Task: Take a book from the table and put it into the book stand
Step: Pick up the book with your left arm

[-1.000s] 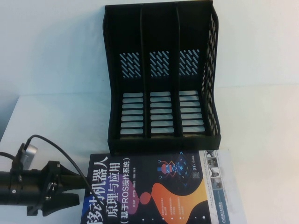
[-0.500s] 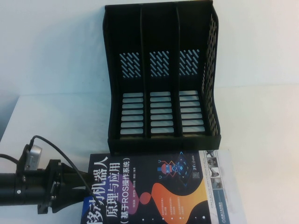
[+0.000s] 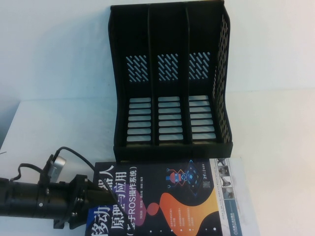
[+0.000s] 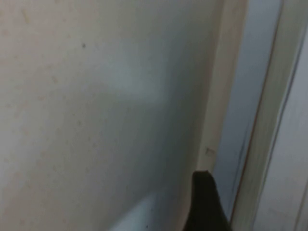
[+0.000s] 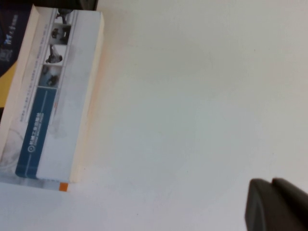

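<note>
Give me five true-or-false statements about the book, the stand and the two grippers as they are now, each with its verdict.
1. All three slots of the book stand are empty. True.
2. The book stands upright in the middle slot. False: it lies flat on the table, in front of the stand.
3. The left gripper is at the book's left edge. True.
4. The black book lies on top of a white-covered book. True.
5. The right gripper is gripping the stand. False: it is over bare table, beside the white book.
</note>
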### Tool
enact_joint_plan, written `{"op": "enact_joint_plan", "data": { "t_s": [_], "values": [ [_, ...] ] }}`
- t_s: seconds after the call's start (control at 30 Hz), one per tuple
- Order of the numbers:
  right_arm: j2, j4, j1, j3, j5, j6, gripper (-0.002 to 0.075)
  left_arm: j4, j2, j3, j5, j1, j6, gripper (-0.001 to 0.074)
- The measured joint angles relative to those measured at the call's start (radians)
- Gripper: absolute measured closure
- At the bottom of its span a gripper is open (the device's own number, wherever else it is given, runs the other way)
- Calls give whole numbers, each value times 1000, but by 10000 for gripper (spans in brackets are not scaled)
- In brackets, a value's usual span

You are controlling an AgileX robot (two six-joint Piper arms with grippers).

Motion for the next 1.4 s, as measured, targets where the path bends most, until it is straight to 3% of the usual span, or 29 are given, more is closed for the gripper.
{"op": "enact_joint_plan", "data": {
  "t_s": [0.4, 0.47, 0.63, 0.67, 1.13, 1.4],
  "values": [
    [0, 0, 0, 0, -11, 0, 728, -11, 0, 0, 2, -34, 16, 341],
    [0, 0, 0, 0, -11, 0, 728, -11, 0, 0, 4, -34, 14, 383],
    [0, 0, 0, 0, -11, 2, 728, -22, 0, 0, 62, -34, 6, 596],
    [0, 0, 0, 0, -11, 2, 728, -24, 0, 0, 71, -34, 6, 608],
    [0, 0, 0, 0, -14, 23, 728, 9, -80, 0, 84, -30, 4, 614],
    [0, 0, 0, 0, -14, 24, 728, 120, -209, 0, 100, 50, -21, 620]
  ]
}}
